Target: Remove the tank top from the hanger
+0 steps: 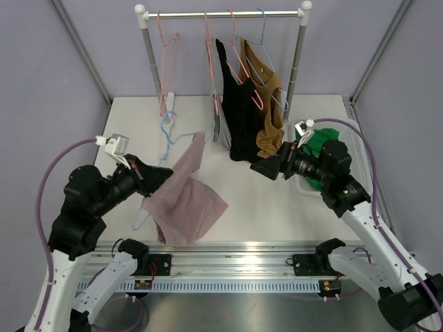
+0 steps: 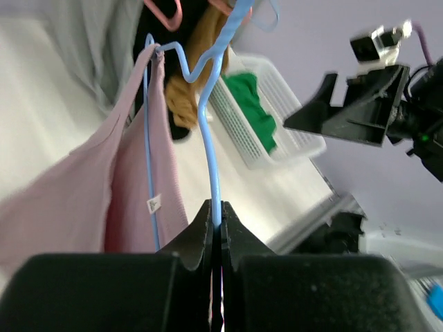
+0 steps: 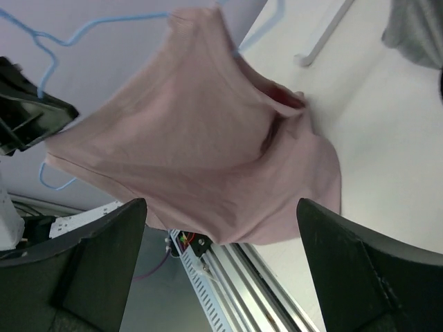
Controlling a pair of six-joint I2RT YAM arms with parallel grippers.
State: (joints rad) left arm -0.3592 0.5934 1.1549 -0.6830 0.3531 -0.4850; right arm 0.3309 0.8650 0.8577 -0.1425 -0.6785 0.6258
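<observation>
A pink tank top [image 1: 185,195] hangs on a light blue wire hanger [image 1: 168,131], held tilted above the table at centre left. My left gripper [image 1: 154,181] is shut on the hanger's wire; the left wrist view shows the blue wire [image 2: 214,180] pinched between the jaws, with the pink top [image 2: 83,194] draped to the left. My right gripper [image 1: 263,168] is open and empty, to the right of the top and apart from it. The right wrist view shows the pink top [image 3: 201,145] ahead, between my wide-open fingers [image 3: 360,270], with the hanger [image 3: 62,38] above it.
A clothes rail [image 1: 221,14] at the back holds pink hangers, a grey garment, a black top [image 1: 239,104] and a brown top [image 1: 268,104]. A white basket [image 1: 349,149] with green cloth [image 1: 320,145] stands at the right. The table's metal front rail [image 1: 228,266] runs below.
</observation>
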